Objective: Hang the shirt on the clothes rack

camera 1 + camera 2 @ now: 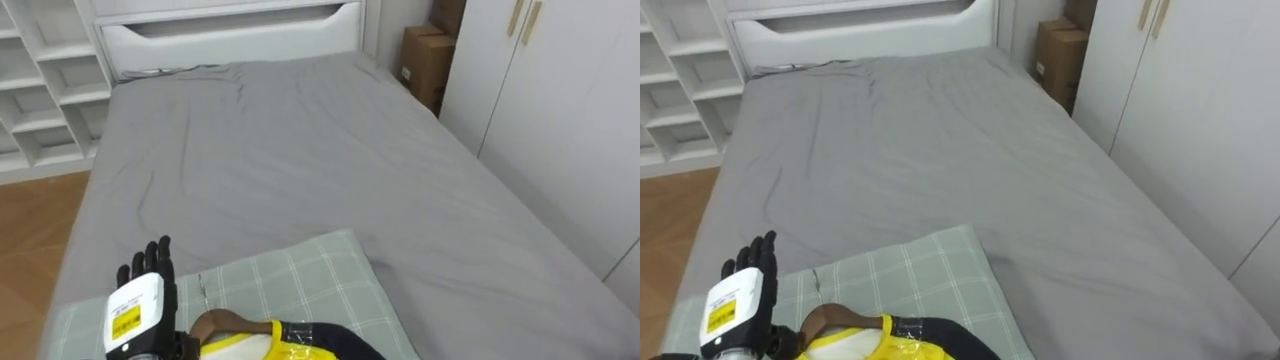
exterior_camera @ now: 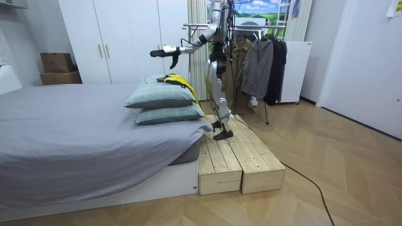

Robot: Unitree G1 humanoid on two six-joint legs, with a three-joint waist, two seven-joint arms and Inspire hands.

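A yellow and dark garment (image 1: 285, 342) on a brown wooden hanger (image 1: 222, 322) lies on top of a green checked pillow (image 1: 300, 275) at the near end of the bed. In the room view the garment (image 2: 179, 81) drapes over the upper of two stacked pillows (image 2: 160, 95). My left hand (image 1: 145, 290) hovers above the pillow just left of the garment, fingers straight and open, holding nothing. I stand on a wooden platform (image 2: 235, 157) beside the bed, with that arm stretched out over the pillows (image 2: 164, 52).
A grey bed (image 1: 300, 170) stretches ahead to a white headboard (image 1: 230, 35). White shelves (image 1: 45, 80) stand to the left, wardrobe doors (image 1: 560, 90) and a cardboard box (image 1: 425, 62) to the right. Behind me is a clothes rack (image 2: 257, 59) with dark garments.
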